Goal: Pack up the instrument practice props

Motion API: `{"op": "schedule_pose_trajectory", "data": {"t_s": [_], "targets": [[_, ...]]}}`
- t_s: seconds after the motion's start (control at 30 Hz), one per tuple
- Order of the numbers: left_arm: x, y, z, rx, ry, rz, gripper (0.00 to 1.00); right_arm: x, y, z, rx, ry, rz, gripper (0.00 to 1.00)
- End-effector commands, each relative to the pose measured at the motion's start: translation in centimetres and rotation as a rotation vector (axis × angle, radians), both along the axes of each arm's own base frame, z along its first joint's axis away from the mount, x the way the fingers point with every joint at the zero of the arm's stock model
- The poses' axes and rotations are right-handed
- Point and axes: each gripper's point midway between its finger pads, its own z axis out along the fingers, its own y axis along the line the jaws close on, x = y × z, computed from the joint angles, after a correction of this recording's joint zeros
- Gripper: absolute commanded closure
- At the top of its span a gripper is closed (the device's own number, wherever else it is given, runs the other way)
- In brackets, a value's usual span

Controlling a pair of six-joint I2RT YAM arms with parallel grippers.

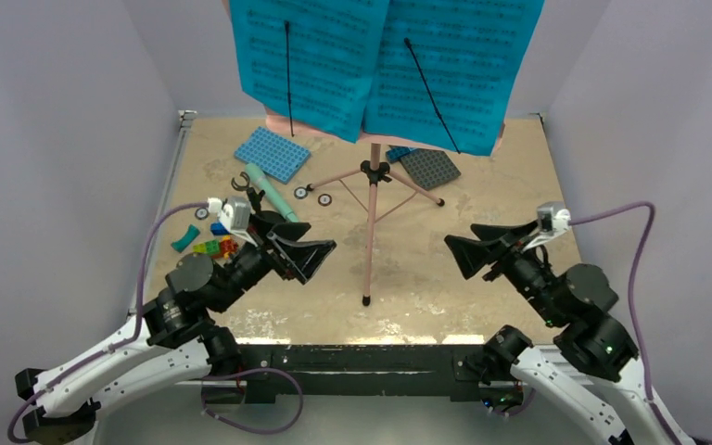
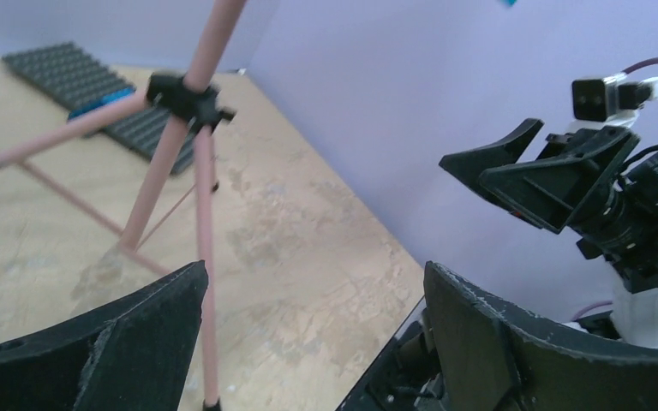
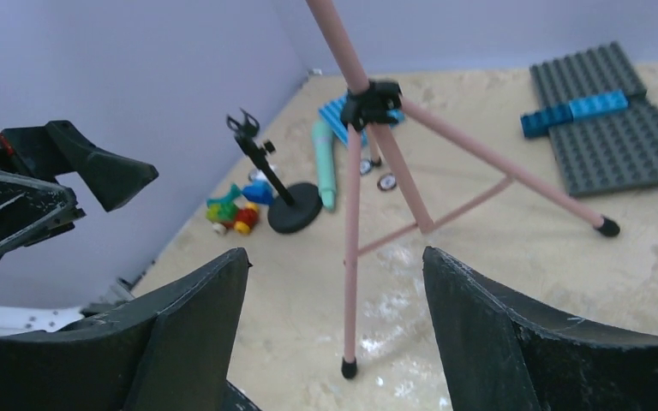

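The pink tripod music stand [image 1: 371, 222] stands upright on the tan table [image 1: 426, 301], with cyan sheet-music pages [image 1: 315, 56] on top. Left fingers [image 2: 137, 342] and right fingers [image 3: 514, 342] flank it, both spread and empty. The mint-green toy microphone [image 1: 272, 192] lies far left.

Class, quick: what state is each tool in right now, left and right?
Left tool: open, holding nothing.
Right tool: open, holding nothing.
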Motion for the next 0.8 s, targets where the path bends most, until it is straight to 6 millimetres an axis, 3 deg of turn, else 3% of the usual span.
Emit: {"op": "schedule_pose_trajectory", "data": {"t_s": [0.0, 0.23, 0.4, 0.5, 0.77], "targets": [[-1.0, -2.1, 8.5, -0.017, -0.146, -0.113, 0.0, -1.1, -2.6, 5.8, 0.056, -0.116, -0.067, 0.21], [0.3, -3.8, 15.1, -0.093, -0.142, -0.099, 0.0, -2.0, -5.0, 12.9, 0.102, -0.259, -0.134, 0.21], [-0.7, -6.3, 19.2, -0.133, -0.174, -0.212, 0.0, -2.3, -4.8, 17.1, 0.112, -0.303, -0.12, 0.21], [-0.8, -7.3, 21.0, -0.146, -0.191, -0.246, 0.0, -1.9, -4.3, 18.4, 0.102, -0.306, -0.11, 0.2], [-0.2, -8.9, 24.4, -0.214, -0.273, -0.254, 0.03, 1.2, -3.2, 19.1, 0.035, -0.278, -0.161, 0.22]]}}
